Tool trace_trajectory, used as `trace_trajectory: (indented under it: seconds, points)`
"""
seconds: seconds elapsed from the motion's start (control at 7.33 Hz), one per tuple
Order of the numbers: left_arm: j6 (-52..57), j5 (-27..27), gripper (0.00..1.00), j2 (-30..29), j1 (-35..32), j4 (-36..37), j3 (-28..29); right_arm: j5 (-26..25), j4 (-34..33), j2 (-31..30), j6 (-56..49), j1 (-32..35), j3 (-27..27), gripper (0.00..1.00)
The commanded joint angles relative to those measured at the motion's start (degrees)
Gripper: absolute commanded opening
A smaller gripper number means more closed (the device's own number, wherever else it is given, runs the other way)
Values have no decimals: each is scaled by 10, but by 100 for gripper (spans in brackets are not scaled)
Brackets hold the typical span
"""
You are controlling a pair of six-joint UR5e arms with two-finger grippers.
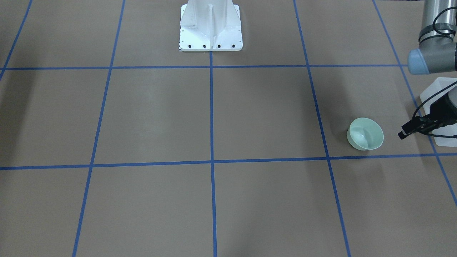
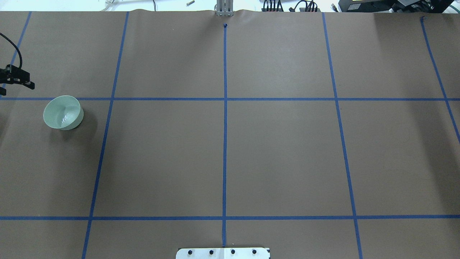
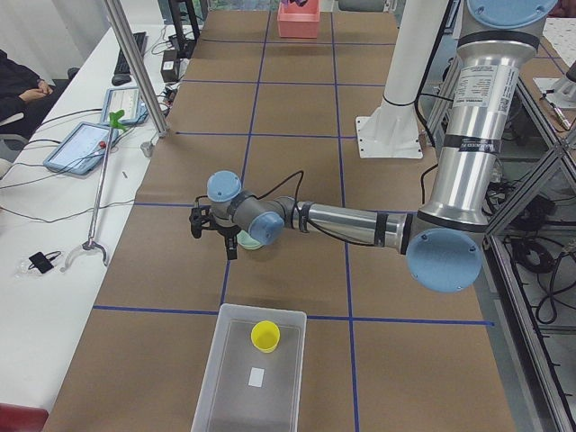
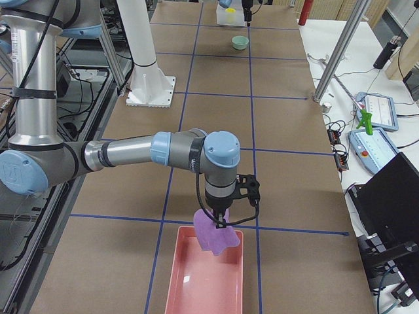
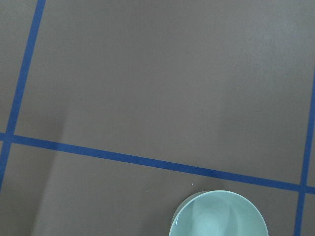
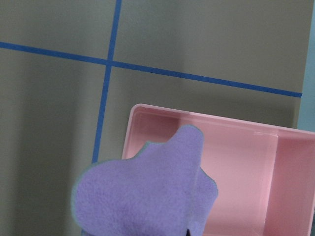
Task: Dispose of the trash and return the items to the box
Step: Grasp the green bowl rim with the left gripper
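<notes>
Starting at the table's left end in the exterior left view: the frosted white box (image 3: 213, 360) is nearest, and the yellow cup (image 3: 265, 336) stands upright inside it near its far end. A small white slip (image 3: 257, 377) lies on the box floor just nearer than the cup. Next out, past the box, the left gripper (image 3: 213, 245) hangs low over the brown table (image 2: 280, 154) with its fingers apart and nothing between them. It is near the mint-green bowl (image 1: 365, 134) but not touching it. The bowl sits upright on the table, mouth up, outside the box, beside a blue tape line (image 2: 225, 144) on the robot's side of it. The left wrist view catches only part of the bowl at its bottom edge. Far off at the table's right end, the right gripper (image 4: 218, 221) points down, clamped on a purple cloth (image 4: 215, 239). The cloth dangles over the near end of the pink bin (image 4: 209, 288), and I cannot tell if it touches the bin.
</notes>
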Motion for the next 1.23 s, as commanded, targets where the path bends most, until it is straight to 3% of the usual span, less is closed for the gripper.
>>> trace_trajectory:
  seconds: [0.0,0.27,0.55,0.68,0.95,1.09]
  points:
    - [-28,21,99,-1,20,-53,34,-22,21,-3,-19,17,-48,0]
    - [-104,22,99,0,72,-104,32,-32,56,-1,-21,17,-93,0]
    - [-117,22,97,1,87,-105,21,-41,84,0,-21,18,-121,0]
    - [-117,23,76,1,87,-105,21,-42,84,-2,-21,18,-121,0]
    - [-116,30,59,1,92,-104,22,-46,84,-4,-20,18,-124,0]
    - [-117,32,42,0,99,-105,19,-47,84,-6,-20,17,-130,0]
